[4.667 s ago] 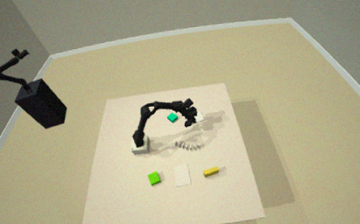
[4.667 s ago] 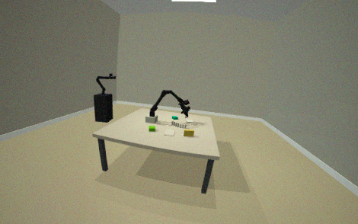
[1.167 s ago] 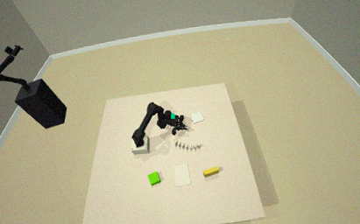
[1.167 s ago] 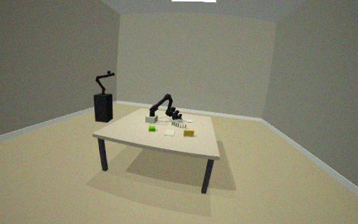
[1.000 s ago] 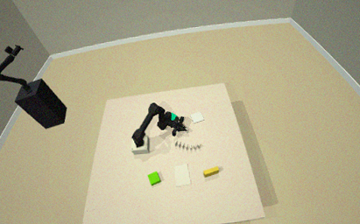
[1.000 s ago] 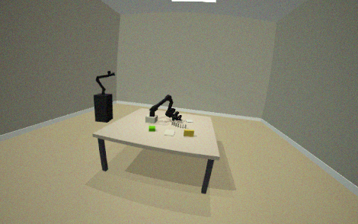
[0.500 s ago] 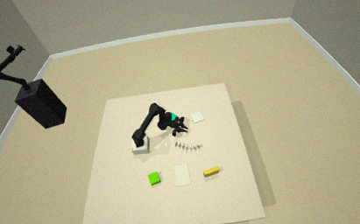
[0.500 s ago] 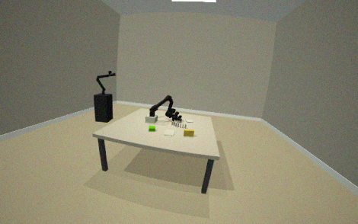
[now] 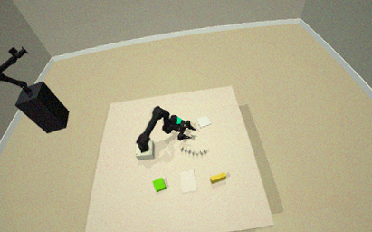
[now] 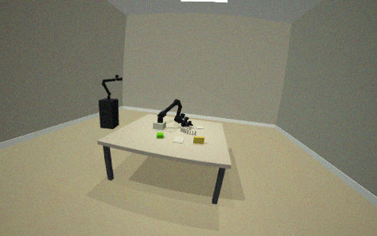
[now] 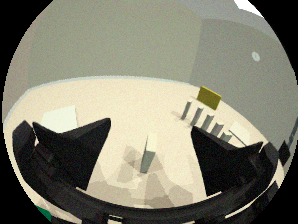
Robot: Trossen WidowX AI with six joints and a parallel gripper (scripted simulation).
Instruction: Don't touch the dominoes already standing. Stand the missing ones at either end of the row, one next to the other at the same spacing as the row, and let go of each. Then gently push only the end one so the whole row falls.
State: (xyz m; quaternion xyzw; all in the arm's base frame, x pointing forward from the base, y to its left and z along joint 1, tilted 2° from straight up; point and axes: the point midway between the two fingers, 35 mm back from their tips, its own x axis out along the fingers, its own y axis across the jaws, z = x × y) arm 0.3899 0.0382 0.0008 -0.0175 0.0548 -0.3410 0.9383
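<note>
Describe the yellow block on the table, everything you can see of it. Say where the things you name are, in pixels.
The yellow block [image 9: 218, 178] [image 10: 199, 140] [image 11: 209, 98] is a plain, box-shaped piece with flat faces and straight edges, longer than it is thick. It rests on the table on a narrow side. Nothing but the table appears to touch it. Its material is unclear.

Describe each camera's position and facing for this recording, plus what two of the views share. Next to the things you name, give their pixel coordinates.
Top: high above the table [image 9: 117, 207], looking down; whole arm and open gripper [image 9: 191, 132] [image 11: 152, 127] show.
Exterior: farther out and lower, looking across the table toward the back wall; arm in side view.
Wrist: on the arm by the gripper, looking out past both spread fingers, a lone upright domino [image 11: 145, 159] between them.
Top and exterior share the green block [image 9: 159, 185] [image 10: 160, 136].
</note>
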